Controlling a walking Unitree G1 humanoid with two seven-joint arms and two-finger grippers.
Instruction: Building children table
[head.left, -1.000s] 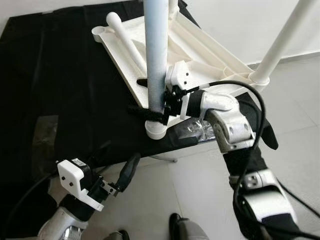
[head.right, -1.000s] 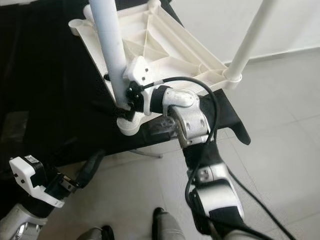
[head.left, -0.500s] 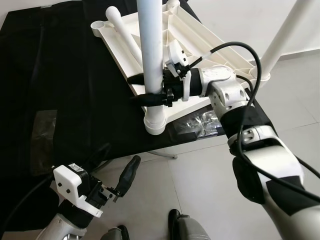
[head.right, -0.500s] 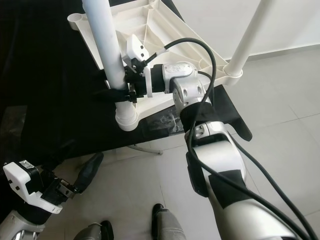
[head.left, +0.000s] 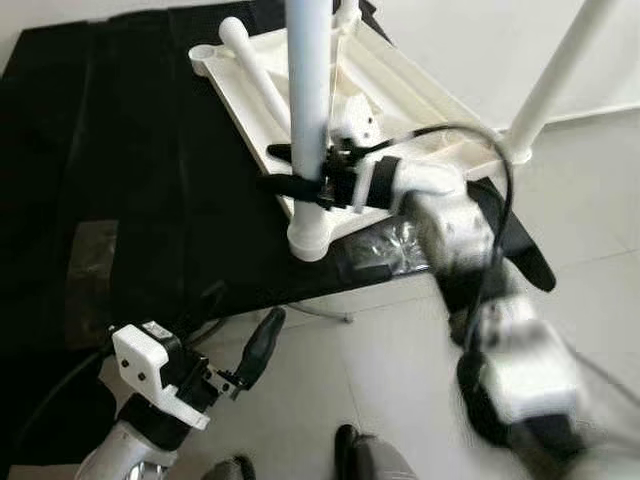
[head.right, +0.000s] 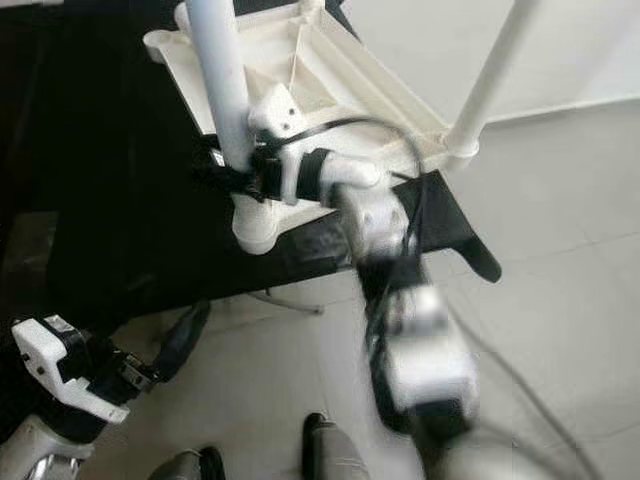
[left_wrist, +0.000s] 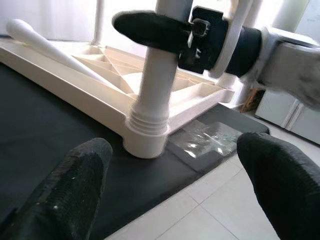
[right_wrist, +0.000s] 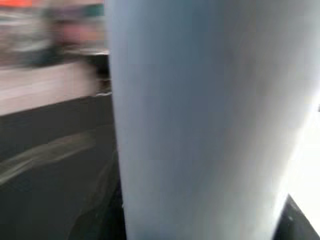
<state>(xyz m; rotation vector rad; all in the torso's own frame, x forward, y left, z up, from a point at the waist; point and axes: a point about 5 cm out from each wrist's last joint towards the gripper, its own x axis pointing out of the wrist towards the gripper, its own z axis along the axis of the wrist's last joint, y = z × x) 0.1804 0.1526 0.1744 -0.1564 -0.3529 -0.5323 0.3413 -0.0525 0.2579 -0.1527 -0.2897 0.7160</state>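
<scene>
The white plastic table top (head.left: 410, 95) lies upside down on a black cloth. A white leg (head.left: 308, 90) stands upright in its near corner socket (head.left: 308, 240). My right gripper (head.left: 300, 182) is shut on this leg just above the socket, one black finger (left_wrist: 150, 29) crossing in front of it. The leg (right_wrist: 200, 120) shows very close and blurred in the right wrist view. A second leg (head.left: 555, 70) stands in the right corner, and a loose leg (head.left: 255, 70) lies on the far-left part of the top. My left gripper (head.left: 240, 335) hangs low and open near the cloth's front edge.
The black cloth (head.left: 120, 150) covers the surface to the left. A crumpled clear plastic bag (head.left: 395, 245) lies by the near corner. Light tiled floor (head.left: 390, 340) spreads in front and to the right. A dark shoe-like shape (head.left: 345, 445) is at the bottom.
My right gripper kept hold of the leg and stayed just above the socket. Its arm swung and is now blurred. The left arm hardly moved.
</scene>
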